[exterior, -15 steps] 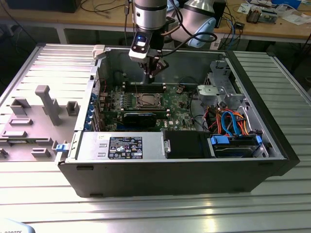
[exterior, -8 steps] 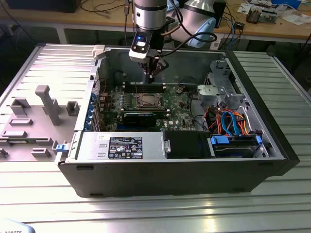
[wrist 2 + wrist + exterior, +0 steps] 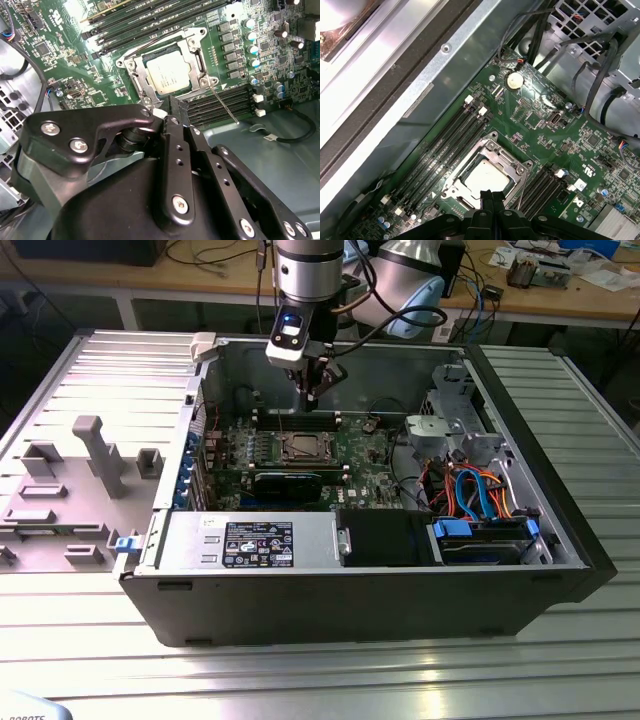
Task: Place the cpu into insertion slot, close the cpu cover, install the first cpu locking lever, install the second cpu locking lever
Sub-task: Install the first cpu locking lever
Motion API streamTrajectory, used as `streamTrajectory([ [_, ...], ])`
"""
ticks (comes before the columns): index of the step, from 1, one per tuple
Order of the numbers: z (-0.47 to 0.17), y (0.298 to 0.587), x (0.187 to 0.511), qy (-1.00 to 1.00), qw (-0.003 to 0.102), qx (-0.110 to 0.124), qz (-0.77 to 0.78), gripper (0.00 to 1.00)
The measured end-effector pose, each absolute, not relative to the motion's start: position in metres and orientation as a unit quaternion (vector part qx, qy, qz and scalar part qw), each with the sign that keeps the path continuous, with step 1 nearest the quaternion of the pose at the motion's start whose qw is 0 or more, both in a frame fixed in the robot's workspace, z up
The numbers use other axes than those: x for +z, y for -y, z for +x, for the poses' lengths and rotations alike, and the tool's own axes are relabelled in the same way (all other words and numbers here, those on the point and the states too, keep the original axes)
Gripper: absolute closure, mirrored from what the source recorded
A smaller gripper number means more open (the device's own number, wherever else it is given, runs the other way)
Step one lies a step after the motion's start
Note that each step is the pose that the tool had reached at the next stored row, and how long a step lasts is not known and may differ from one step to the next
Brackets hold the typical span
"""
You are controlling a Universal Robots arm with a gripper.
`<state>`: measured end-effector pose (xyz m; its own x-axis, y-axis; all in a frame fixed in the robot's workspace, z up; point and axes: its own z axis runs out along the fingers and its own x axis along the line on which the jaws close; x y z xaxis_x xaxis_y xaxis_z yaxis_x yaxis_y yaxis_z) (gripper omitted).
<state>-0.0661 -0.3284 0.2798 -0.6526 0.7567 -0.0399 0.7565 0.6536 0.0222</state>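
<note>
cpu [image 3: 170,72] lies flat in the slot [image 3: 131,65] just past the gripper [image 3: 172,107], whose fingers are pressed together with nothing between them. the tips hang close over the socket's near edge; i cannot tell whether they touch it. the cover [image 3: 196,60] is down around the chip. a thin lever [image 3: 223,105] juts out from one corner, across the memory slots [image 3: 200,107]. all of it sits on the green board [image 3: 65,30] inside the open case [image 3: 350,610], on a ribbed metal table [image 3: 300,680].
</note>
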Motion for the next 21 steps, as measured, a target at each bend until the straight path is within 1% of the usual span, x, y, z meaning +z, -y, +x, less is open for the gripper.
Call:
streamTrajectory([
  [6, -0.0661, 0.3283, 0.2798, -0.933, 0.023, 0.003, 0.359, 0.89],
  [21, -0.0661, 0.3283, 0.2798, -0.934, 0.023, 0.003, 0.358, 0.89],
])
